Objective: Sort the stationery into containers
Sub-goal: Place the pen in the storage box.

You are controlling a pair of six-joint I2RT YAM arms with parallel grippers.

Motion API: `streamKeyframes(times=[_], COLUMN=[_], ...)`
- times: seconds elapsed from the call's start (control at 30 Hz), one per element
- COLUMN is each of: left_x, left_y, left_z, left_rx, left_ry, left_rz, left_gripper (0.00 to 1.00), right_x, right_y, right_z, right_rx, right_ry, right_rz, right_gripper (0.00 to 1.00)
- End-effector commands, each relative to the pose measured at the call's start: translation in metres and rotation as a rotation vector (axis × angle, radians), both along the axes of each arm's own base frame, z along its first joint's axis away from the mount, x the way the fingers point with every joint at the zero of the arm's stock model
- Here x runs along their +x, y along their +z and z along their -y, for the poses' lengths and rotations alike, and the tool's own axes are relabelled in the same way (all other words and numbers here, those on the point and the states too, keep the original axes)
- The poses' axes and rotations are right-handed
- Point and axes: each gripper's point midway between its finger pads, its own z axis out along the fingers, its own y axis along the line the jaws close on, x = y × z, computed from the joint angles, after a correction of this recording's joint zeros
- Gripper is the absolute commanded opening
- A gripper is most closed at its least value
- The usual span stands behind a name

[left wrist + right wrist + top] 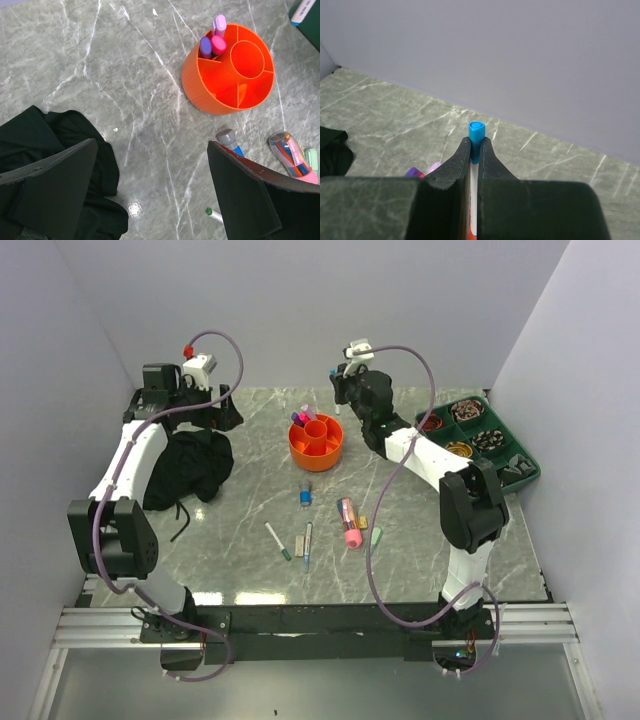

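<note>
**A:** Why is the tabletop (240, 530) laid out like this?

**B:** The cloth (190, 465) sits by the left edge, out of the way. The holder (316, 460) stands mid-width toward the far edge, with three markers (212, 40) upright in one ring compartment.

**A:** And the tools?

**B:** The left tool (151, 150) gapes wide over the cloth's edge, gripping nothing; idle, I'd guess. The right tool (475, 144) is pinched tight on a blue-capped pen (476, 131) above the holder's far rim, held upright, probably to drop in vertically.

**A:** The rest?

**B:** Loose pens (306, 540) lie between the holder and the near edge.
</note>
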Motion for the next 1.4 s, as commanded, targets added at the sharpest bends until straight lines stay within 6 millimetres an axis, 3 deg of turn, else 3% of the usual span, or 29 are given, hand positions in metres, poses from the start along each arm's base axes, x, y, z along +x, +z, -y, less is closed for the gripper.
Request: streamKeyframes(times=[0.0, 0.3, 0.7, 0.83, 0.9, 1.0, 1.07, 1.1, 1.17, 1.23, 1.27, 1.3, 1.33, 1.37], left_x=[0.007, 0.008, 0.009, 0.004, 0.001, -0.008, -0.023, -0.032, -0.056, -0.089, -0.100, -0.126, -0.138, -0.150], left_y=[0.010, -0.008, -0.017, -0.018, -0.017, -0.015, -0.016, -0.014, -0.013, -0.014, -0.016, -0.025, -0.031, -0.043], left_z=[-0.002, -0.006, -0.012, -0.013, -0.011, -0.008, -0.003, 0.007, 0.028, 0.047, 0.054, 0.065, 0.071, 0.075], left_rx=[0.034, 0.062, 0.104, 0.104, 0.093, 0.089, 0.087, 0.096, 0.118, 0.157, 0.175, 0.225, 0.265, 0.311], left_ry=[0.002, 0.009, 0.014, 0.017, 0.015, -0.007, -0.067, -0.181, -0.329, -0.536, -0.603, -0.756, -0.835, -0.906], left_rz=[0.030, -0.014, -0.041, -0.044, -0.045, -0.037, -0.049, -0.014, 0.011, 0.043, 0.054, 0.061, 0.070, 0.053], left_gripper=[1.00, 0.99, 1.00, 0.99, 0.99, 0.99, 1.00, 1.00, 0.99, 1.00, 0.97, 0.96, 0.94, 0.91], right_x=[0.009, 0.014, 0.021, 0.017, 0.012, 0.002, -0.006, -0.012, -0.025, -0.039, -0.050, -0.059, -0.065, -0.072], right_y=[-0.005, -0.042, -0.068, -0.070, -0.062, -0.046, -0.025, -0.027, -0.004, -0.007, 0.009, 0.000, -0.001, 0.008], right_z=[-0.004, -0.007, -0.021, -0.022, -0.019, -0.015, -0.010, -0.007, -0.001, 0.006, 0.010, 0.015, 0.019, 0.026], right_rx=[0.036, 0.044, 0.063, 0.046, 0.043, 0.042, 0.048, 0.036, 0.034, -0.008, -0.012, -0.037, -0.045, -0.044], right_ry=[0.013, 0.016, 0.065, 0.080, 0.080, 0.080, 0.073, 0.072, 0.079, 0.085, 0.101, 0.104, 0.106, 0.105], right_rz=[0.018, -0.039, -0.081, -0.113, -0.119, -0.118, -0.099, -0.120, -0.105, -0.140, -0.125, -0.182, -0.204, -0.210], right_gripper=[0.00, 0.00, 0.00, 0.34, 0.44, 0.49, 0.50, 0.50, 0.51, 0.53, 0.54, 0.55, 0.56, 0.57])
